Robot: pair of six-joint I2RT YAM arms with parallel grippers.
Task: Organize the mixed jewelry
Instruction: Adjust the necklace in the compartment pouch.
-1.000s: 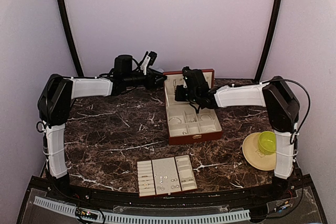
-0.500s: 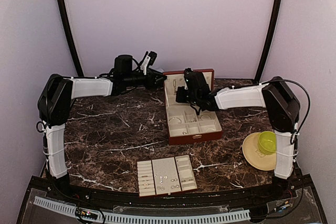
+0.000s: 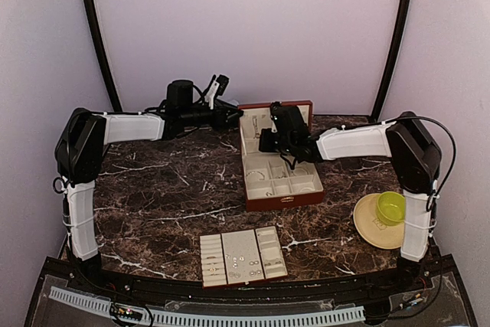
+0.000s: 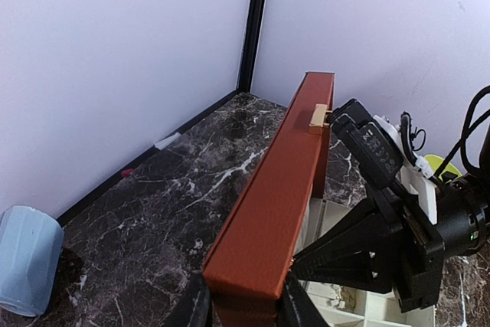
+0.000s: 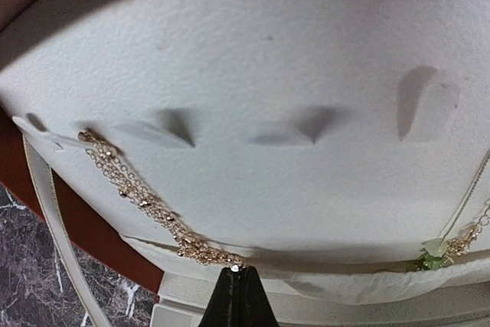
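Working from the red-brown jewelry box (image 3: 279, 166), we see its raised lid (image 4: 276, 208) clamped at the edge by our left gripper (image 4: 243, 313). Our right gripper (image 5: 236, 296), fingertips pressed together, pinches a gold chain (image 5: 145, 204) hanging on the lid's cream lining. Near of the box, a cream-lined tray (image 3: 243, 256) holds small rings and earrings (image 3: 241, 263).

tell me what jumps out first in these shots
The open red-brown jewelry box at the table's far middle, with both arms on it: the left gripper clamps its raised lid. The right gripper, fingers together, meets a gold chain hanging on the lid's cream lining.
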